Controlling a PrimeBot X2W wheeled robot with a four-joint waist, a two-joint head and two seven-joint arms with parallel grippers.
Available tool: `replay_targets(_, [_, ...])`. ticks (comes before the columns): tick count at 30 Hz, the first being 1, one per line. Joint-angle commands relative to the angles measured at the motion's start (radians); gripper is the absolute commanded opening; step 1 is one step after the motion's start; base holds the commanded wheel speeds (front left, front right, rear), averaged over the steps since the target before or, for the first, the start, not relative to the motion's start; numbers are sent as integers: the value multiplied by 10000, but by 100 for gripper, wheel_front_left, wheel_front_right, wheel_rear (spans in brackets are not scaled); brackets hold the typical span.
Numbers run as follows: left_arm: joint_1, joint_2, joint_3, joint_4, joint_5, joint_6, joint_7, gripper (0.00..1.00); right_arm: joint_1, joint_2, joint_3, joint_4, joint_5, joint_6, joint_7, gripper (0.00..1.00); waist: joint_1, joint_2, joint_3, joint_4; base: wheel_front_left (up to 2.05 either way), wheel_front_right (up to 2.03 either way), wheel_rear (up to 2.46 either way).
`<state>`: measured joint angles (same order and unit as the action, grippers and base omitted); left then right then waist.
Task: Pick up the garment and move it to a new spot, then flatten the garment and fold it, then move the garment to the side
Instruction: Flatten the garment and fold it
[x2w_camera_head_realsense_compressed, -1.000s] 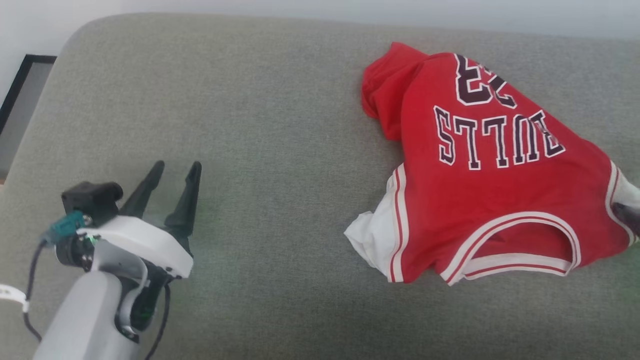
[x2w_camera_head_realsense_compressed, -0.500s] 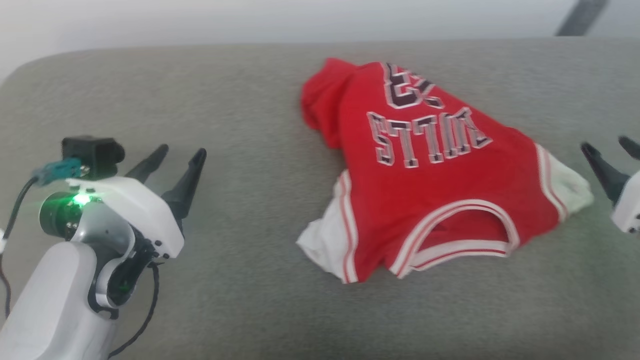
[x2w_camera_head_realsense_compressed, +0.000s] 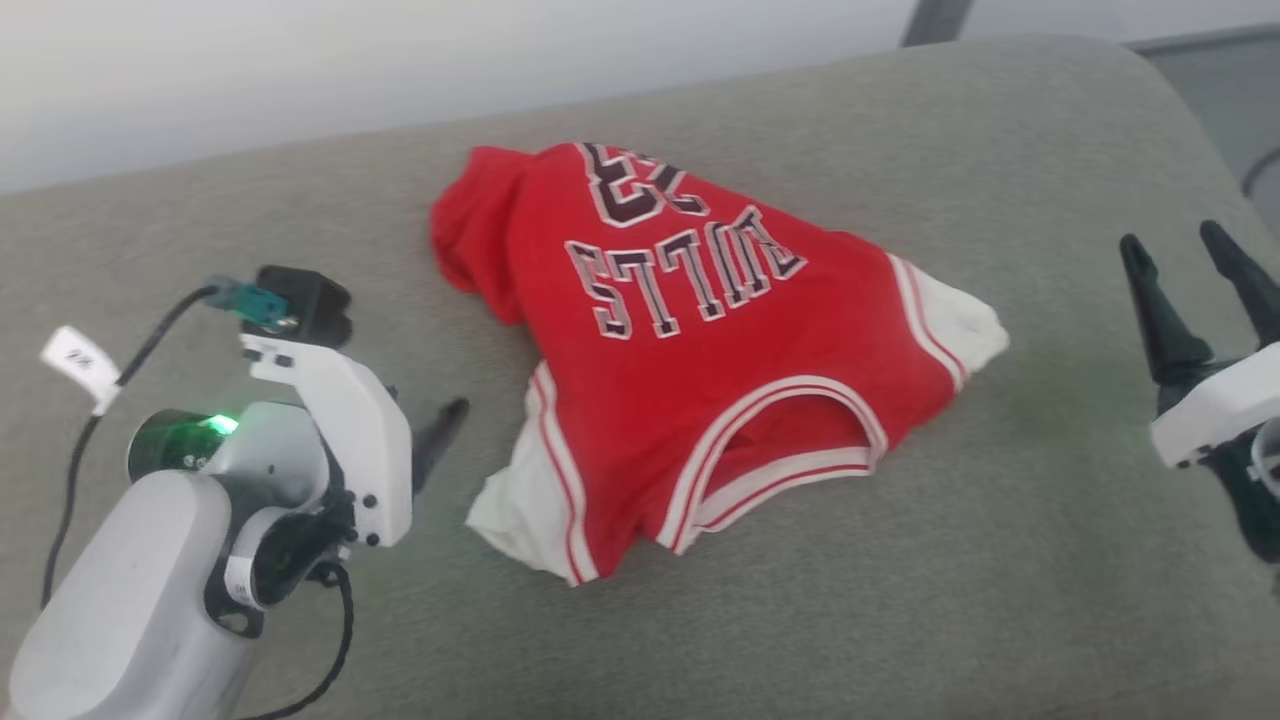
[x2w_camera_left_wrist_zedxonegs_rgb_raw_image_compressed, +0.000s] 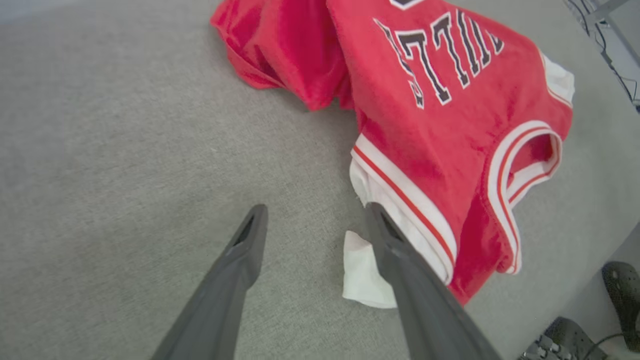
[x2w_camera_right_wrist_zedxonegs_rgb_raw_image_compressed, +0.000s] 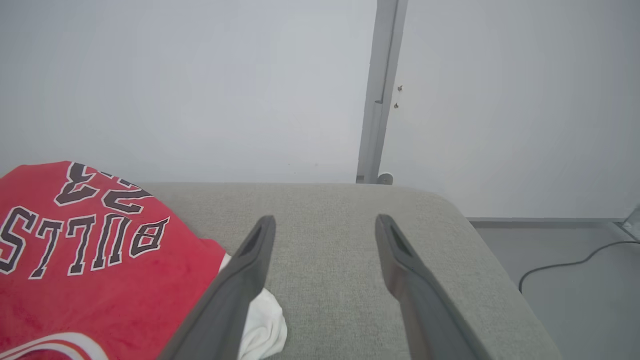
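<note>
Left gripper (x2w_camera_left_wrist_zedxonegs_rgb_raw_image_compressed: 315, 220): jaws spread wide, nothing between them. The tips are well above the grey cushion (x2w_camera_head_realsense_compressed: 900, 600). One finger crosses the left-side sleeve (x2w_camera_left_wrist_zedxonegs_rgb_raw_image_compressed: 362, 272). There is no contact with the cloth.

Right gripper (x2w_camera_head_realsense_compressed: 1172, 242): jaws equally spread and empty, standing apart from the right-side sleeve (x2w_camera_head_realsense_compressed: 972, 322).

The garment (x2w_camera_head_realsense_compressed: 700, 370) lies mid-cushion between the two grippers. Its lettering faces up, the collar is toward the robot, and the far hem is bunched at one corner.

Judgement: this is the reach for the pick-up.
- Shift the left gripper sideways until the striped shoulder trim sits between the fingers, not beside them.
- Bring the right gripper in to the matching trim.
- Pinch both layers at the seam, where the cloth is thickest.
- Close both grippers before lifting.
- Raise them level, so the shirt hangs open rather than twisted.
</note>
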<state>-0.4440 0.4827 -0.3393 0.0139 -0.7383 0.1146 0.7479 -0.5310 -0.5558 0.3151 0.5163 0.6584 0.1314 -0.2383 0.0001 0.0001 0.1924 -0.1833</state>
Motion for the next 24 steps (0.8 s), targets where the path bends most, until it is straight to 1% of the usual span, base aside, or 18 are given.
replay_targets(1, [-173,78,-78,-54,5,89,222,100,238,200,-219,-155,-196,-14,-97,100,-1,-1,28,-282,0,0,0])
replay_targets(3, [-171,129,-258,-27,67,229,664,100,436,451,-581,-396,-542,-14,-148,100,-1,-1,71,-442,0,0,0])
replay_targets(9, [-124,20,-716,51,-33,669,1826,100,1155,1186,-1576,-1190,-1275,-14,-230,100,-1,-1,227,-733,0,0,0])
replay_targets(14, [-21,-87,-1020,309,-128,984,2566,100,1595,1715,-2055,-1750,-1642,-14,-246,100,-1,-1,378,-847,0,0,0])
replay_targets(16, [-63,-150,-1081,483,-159,1021,2656,100,1670,1851,-2158,-1878,-1730,-14,-222,100,-1,-1,448,-863,0,0,0])
replay_targets(20, [-214,-289,-1202,1195,-167,901,2608,100,1741,2062,-2269,-2075,-1818,-14,-104,100,-1,-1,581,-875,0,0,0])
replay_targets(24, [-307,-366,-1276,2208,-144,602,2272,100,1685,2167,-2303,-2190,-1866,-14,-12,100,-1,-1,685,-867,0,0,0])
